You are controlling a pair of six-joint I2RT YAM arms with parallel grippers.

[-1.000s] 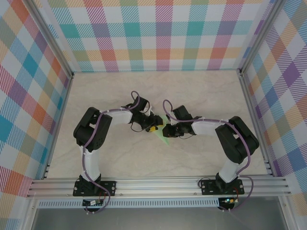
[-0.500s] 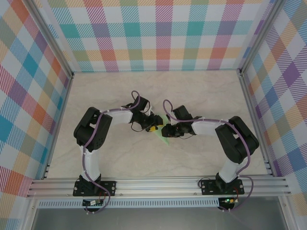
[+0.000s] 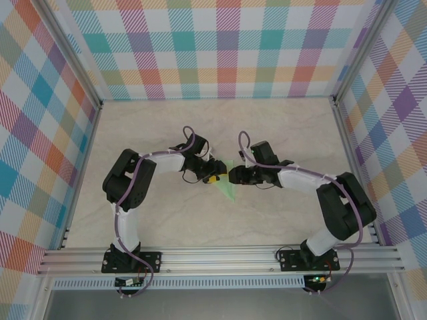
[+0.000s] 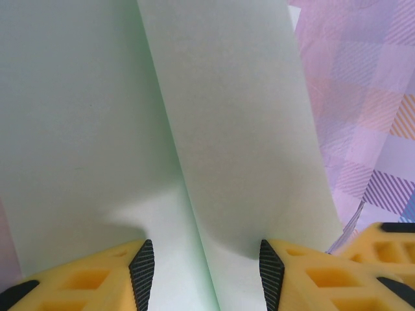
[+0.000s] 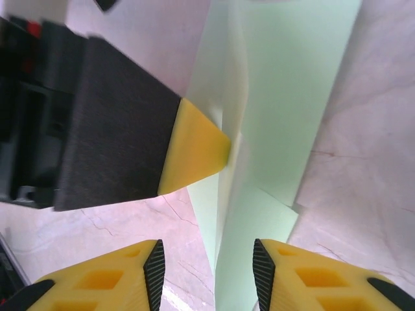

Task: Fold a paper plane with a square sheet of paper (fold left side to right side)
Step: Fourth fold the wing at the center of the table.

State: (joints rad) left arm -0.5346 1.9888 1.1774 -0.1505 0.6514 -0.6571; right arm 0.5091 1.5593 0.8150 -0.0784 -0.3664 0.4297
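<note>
The square sheet of paper (image 3: 229, 189) is pale green and lies on the table's middle, folded into a narrow pointed paper plane shape. My left gripper (image 3: 215, 179) stands over its left side, jaws open. In the left wrist view the paper (image 4: 227, 129) spreads under the left gripper (image 4: 206, 272), with a long crease running between the pads. My right gripper (image 3: 233, 177) is at the paper's right edge, open. In the right wrist view the paper (image 5: 285, 84) has a raised fold passing between the right gripper (image 5: 207, 272) fingers, untouched. The left gripper's yellow fingertip (image 5: 194, 149) touches that fold.
The marbled tabletop (image 3: 280, 133) is walled by plaid panels (image 3: 220, 47) at the back and both sides. An aluminium rail (image 3: 220, 257) carrying both arm bases runs along the near edge.
My right gripper has opened off the paper and drawn back a little to the right, its arm shifting right. The left arm and the paper have stayed put.
</note>
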